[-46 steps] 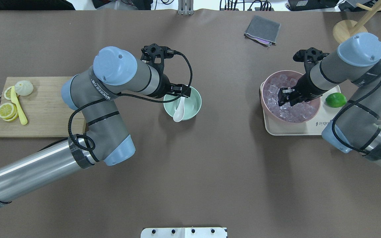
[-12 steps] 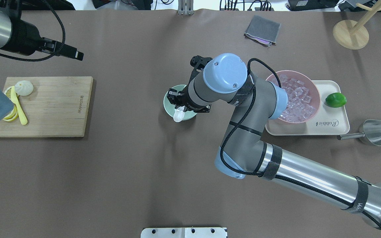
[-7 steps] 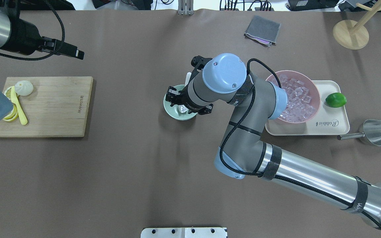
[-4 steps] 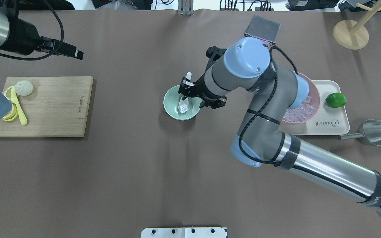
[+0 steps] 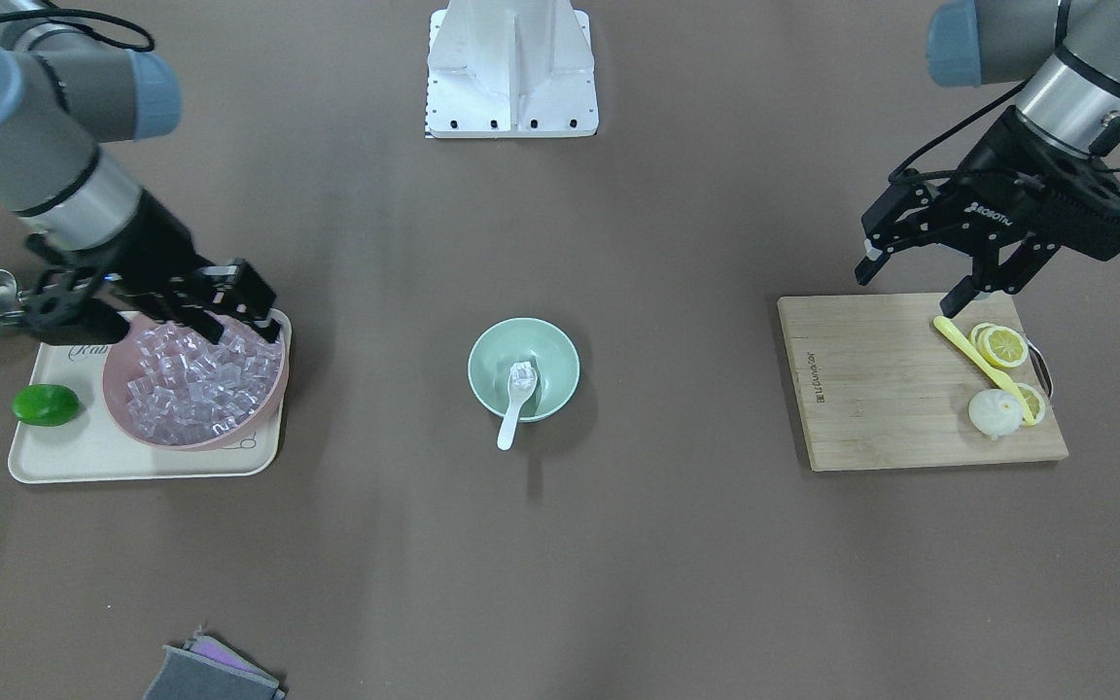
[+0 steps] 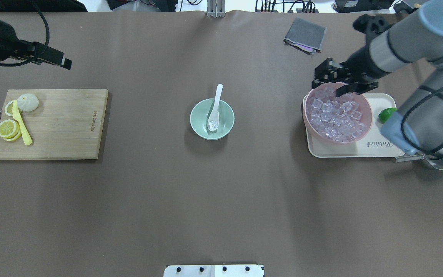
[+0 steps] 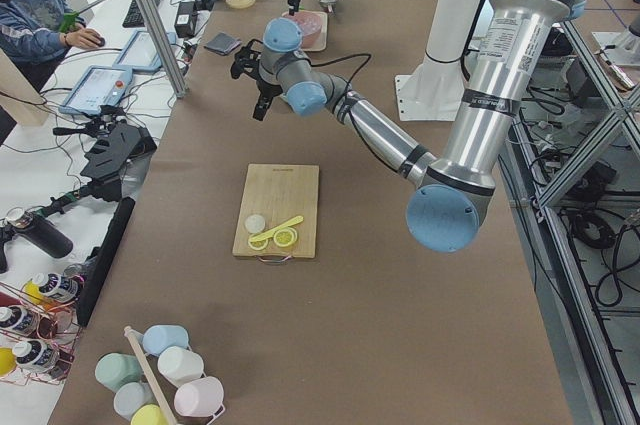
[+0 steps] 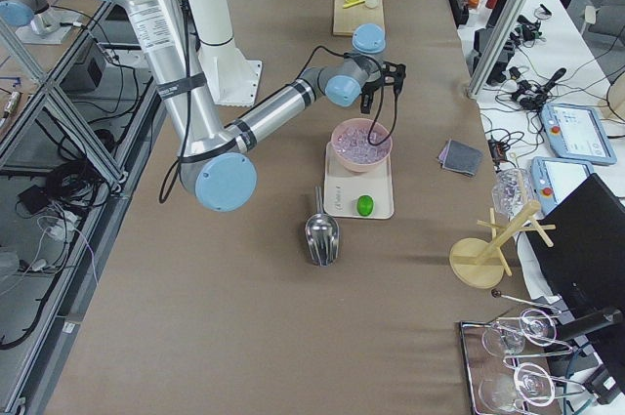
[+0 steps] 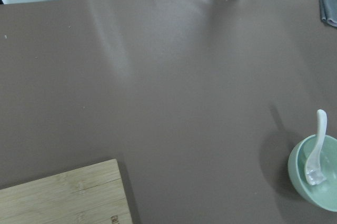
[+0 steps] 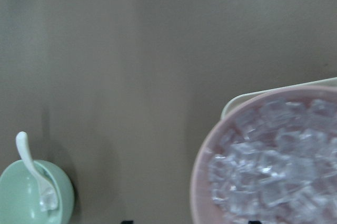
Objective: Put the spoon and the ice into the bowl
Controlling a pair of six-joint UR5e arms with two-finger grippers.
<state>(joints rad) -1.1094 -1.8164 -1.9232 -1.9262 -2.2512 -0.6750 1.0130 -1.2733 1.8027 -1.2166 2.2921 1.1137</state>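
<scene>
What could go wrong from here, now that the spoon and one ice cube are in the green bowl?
The spoon leans on the bowl with its handle past the rim; an arm bringing more ice could knock it out. The one ice cube sits in the spoon's scoop, so another dropped on it might bounce away. The open right gripper hangs over the pink bowl near its rim; a careless descent might strike the rim.

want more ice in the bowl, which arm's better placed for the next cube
Right: the right tool hangs open at the pink bowl of ice; the left tool is off by the cutting board.
</scene>
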